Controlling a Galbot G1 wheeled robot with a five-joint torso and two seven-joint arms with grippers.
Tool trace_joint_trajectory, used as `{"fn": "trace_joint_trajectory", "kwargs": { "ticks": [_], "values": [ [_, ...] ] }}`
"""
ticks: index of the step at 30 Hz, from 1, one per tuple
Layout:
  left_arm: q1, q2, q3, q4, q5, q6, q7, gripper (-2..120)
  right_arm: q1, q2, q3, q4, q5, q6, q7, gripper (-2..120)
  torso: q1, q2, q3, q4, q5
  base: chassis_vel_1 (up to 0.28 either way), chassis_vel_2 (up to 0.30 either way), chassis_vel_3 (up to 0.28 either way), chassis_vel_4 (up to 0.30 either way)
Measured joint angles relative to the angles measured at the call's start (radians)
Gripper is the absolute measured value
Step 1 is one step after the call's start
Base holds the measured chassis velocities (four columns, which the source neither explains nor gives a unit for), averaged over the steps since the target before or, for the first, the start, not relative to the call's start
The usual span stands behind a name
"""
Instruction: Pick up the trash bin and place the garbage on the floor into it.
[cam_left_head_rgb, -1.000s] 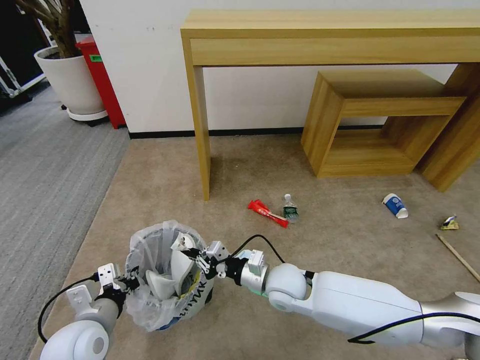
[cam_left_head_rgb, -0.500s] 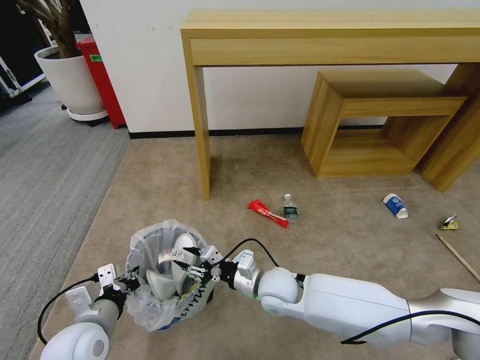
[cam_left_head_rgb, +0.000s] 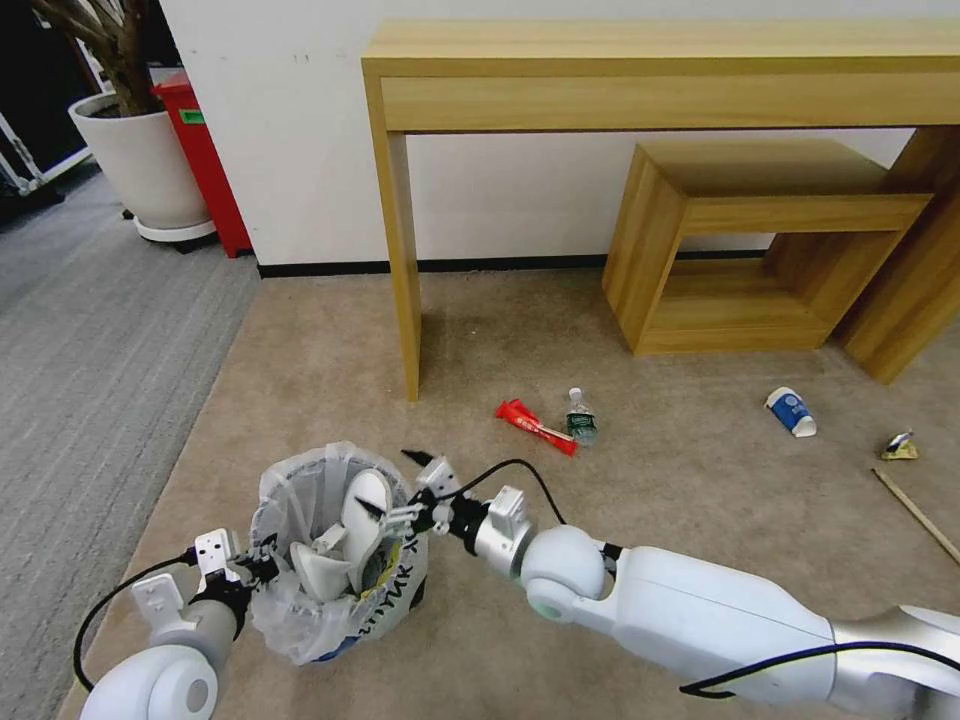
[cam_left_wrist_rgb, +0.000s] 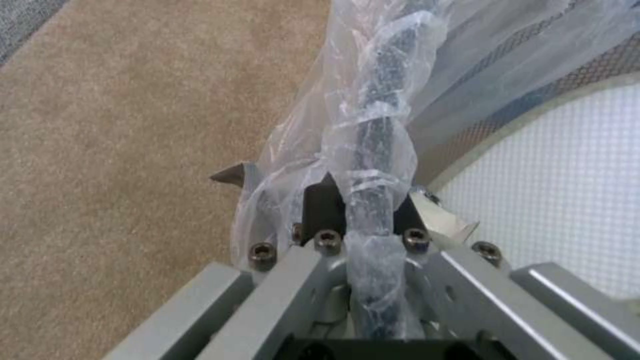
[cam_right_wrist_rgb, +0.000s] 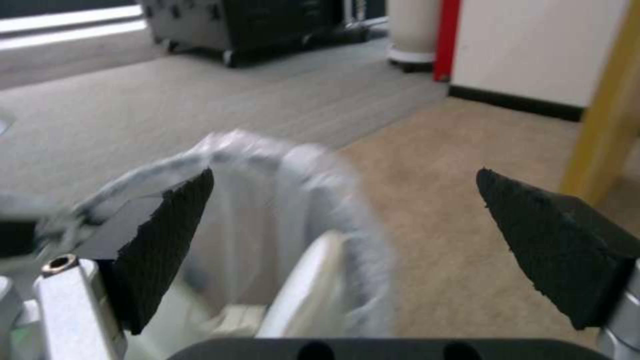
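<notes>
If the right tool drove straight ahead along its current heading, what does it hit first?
Most likely the trash bin: the open right tool points across its bag-lined rim, where a white slipper sticks up. Depth is unclear; it may pass just above.

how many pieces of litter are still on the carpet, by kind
red wrapper: 1
bottle: 1
paper cup: 1
crushed can: 1
wooden stick: 1
total: 5

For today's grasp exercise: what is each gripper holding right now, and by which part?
The left gripper holds the trash bin by its bag-wrapped rim, jaws shut on it. The right gripper holds nothing, jaws open beside the bin.
</notes>
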Motion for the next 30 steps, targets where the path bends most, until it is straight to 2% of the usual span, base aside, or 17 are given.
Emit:
{"fn": "trace_joint_trajectory", "kwargs": {
  "ticks": [4,5,7,10,11,14,15,18,19,25,30],
  "values": [
    [0.000,0.002,0.000,0.003,0.000,0.001,-0.001,0,-0.035,-0.002,0.069,0.011,0.003,-0.005,0.006,100,0.000,0.000,0.000,-0.0001,0.0000,0.000,0.000,0.000,0.000],
    [0.000,0.004,-0.001,0.004,0.000,0.001,-0.001,0,-0.055,-0.003,0.113,0.017,0.006,-0.008,0.012,100,0.000,0.000,0.000,0.0000,0.0000,0.000,0.000,0.000,0.000],
    [0.001,0.004,-0.001,0.004,-0.001,0.001,-0.001,0,-0.061,-0.004,0.127,0.019,0.007,-0.011,0.015,100,0.000,0.000,0.000,0.0000,0.0000,0.000,0.000,0.000,0.000],
    [0.002,0.011,-0.003,0.003,-0.003,0.002,-0.002,0,-0.115,-0.015,0.253,0.032,0.009,-0.013,0.031,100,0.000,0.000,0.000,0.0000,0.0000,0.000,0.000,0.000,0.000],
    [0.002,0.011,-0.003,0.003,-0.003,0.002,-0.002,0,-0.115,-0.015,0.253,0.032,0.009,-0.013,0.031,100,0.000,0.000,0.000,0.0000,0.0000,0.000,0.000,0.000,0.000],
    [0.004,0.021,-0.007,-0.002,-0.009,0.003,-0.003,0,-0.182,-0.034,0.387,0.040,-0.009,-0.005,0.035,100,0.000,0.000,0.000,-0.0001,0.0003,0.000,0.000,0.000,0.000],
    [0.004,0.021,-0.007,-0.002,-0.009,0.003,-0.003,0,-0.182,-0.034,0.387,0.040,-0.009,-0.005,0.035,100,0.000,0.000,0.000,-0.0001,0.0003,0.000,0.000,0.000,0.000],
    [0.009,0.026,-0.010,-0.011,-0.013,0.004,-0.004,0,-0.244,-0.057,0.504,0.048,-0.023,0.017,0.031,100,0.000,0.000,0.000,-0.0001,0.0002,0.000,0.000,0.000,0.000],
    [0.009,0.026,-0.010,-0.011,-0.013,0.004,-0.004,0,-0.244,-0.057,0.504,0.048,-0.023,0.017,0.031,100,0.000,0.000,0.000,-0.0001,0.0002,0.000,0.000,0.000,0.000],
    [0.030,0.031,-0.020,-0.030,-0.015,0.004,-0.005,0,-0.332,-0.079,0.662,0.074,-0.020,0.027,0.038,100,0.000,0.000,0.000,0.0004,0.0000,0.000,0.000,0.000,0.000],
    [0.031,0.041,-0.021,-0.039,-0.020,0.004,-0.006,0,-0.421,-0.098,0.775,0.078,-0.036,0.051,0.040,100,0.000,0.000,0.000,-0.0002,0.0000,0.000,0.000,0.000,0.000]
  ]
}}
